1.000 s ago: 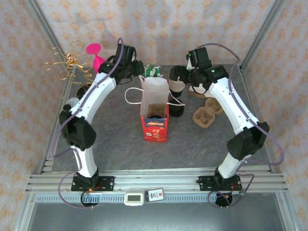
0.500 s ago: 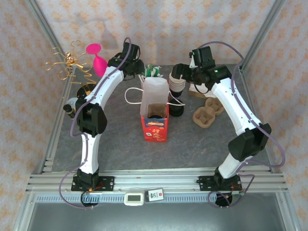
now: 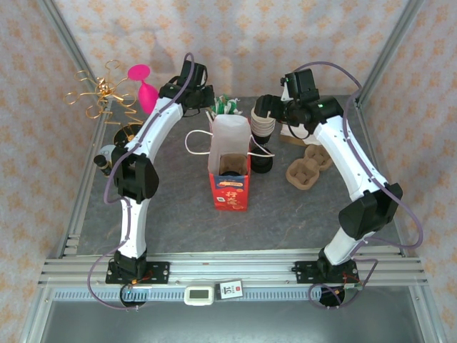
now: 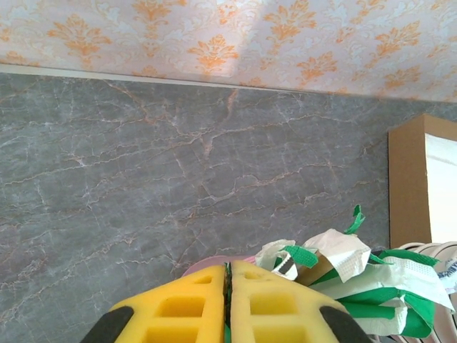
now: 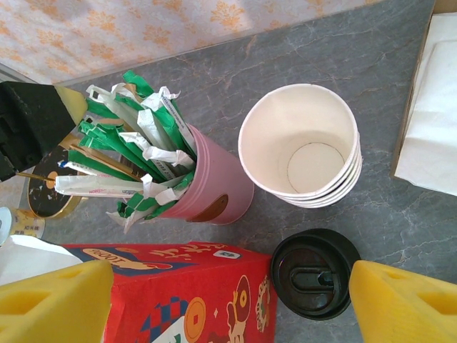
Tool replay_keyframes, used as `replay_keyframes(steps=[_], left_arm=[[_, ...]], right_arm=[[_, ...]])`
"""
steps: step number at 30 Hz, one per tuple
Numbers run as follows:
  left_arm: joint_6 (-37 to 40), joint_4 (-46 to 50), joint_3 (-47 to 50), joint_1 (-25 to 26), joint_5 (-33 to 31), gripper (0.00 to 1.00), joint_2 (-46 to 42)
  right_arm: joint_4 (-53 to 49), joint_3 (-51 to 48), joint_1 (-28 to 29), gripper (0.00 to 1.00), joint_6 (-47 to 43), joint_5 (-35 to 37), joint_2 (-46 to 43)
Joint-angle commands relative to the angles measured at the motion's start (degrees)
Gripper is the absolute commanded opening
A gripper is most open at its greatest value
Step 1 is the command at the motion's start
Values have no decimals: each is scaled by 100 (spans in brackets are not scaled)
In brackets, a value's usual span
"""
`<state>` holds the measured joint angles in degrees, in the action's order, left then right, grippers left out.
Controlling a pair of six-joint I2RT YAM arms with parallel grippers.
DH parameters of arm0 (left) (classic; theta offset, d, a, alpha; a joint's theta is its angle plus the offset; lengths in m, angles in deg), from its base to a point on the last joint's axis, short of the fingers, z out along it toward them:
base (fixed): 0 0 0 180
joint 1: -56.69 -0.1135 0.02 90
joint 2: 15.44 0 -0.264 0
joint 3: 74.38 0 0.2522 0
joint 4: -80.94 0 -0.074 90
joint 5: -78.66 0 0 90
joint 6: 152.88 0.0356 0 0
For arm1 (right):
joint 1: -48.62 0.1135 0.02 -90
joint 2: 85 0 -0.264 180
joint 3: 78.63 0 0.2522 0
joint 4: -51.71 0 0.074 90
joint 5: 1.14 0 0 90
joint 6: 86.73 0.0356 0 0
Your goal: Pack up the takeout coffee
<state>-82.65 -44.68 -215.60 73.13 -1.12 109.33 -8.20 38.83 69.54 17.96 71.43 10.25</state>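
The takeout coffee (image 5: 314,273), a dark cup with a black lid, stands on the table just right of the red bag (image 5: 178,286); from above the coffee (image 3: 261,163) sits beside the bag (image 3: 230,189). My right gripper (image 5: 228,307) hangs open over the bag's corner and the coffee, with one yellow finger at each lower edge. My left gripper (image 4: 229,271) is at the back, above the pink cup (image 5: 214,186) of green wrapped straws (image 5: 121,121). Its yellow pads are pressed together with a thin green sliver of a straw between them.
A stack of cream-lined cups (image 5: 300,143) stands behind the coffee. Brown cup carriers (image 3: 303,173) lie at the right. A gold wire stand (image 3: 100,96) and a pink goblet (image 3: 145,86) are at the back left. The bag's white handles (image 3: 196,143) stick out sideways.
My left gripper has moved in over the straw cup and closed its jaws. The right gripper has shifted slightly and stays open.
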Motion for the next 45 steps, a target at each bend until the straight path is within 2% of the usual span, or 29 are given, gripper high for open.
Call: replay_keyframes(steps=[1,13,21,35,45], left_arm=[[121,-207,-190,-52,75,8,91],[245,-90,-521,-51,70,0,-6],[254,115,-801,-53,174,0,-221],[316,527,-940,-48,37,0,-1359],[129,607,-710,-11,612,0,-2429]], right_arm=[[76,-25,-32,85,-113,83,-66],[100,16,-30,85,-81,81,-54],[121,62,-43,85,-13,192,-150],[417,-250,-154,85,322,339,-626],[702,-686,-235,86,513,418,-1049]])
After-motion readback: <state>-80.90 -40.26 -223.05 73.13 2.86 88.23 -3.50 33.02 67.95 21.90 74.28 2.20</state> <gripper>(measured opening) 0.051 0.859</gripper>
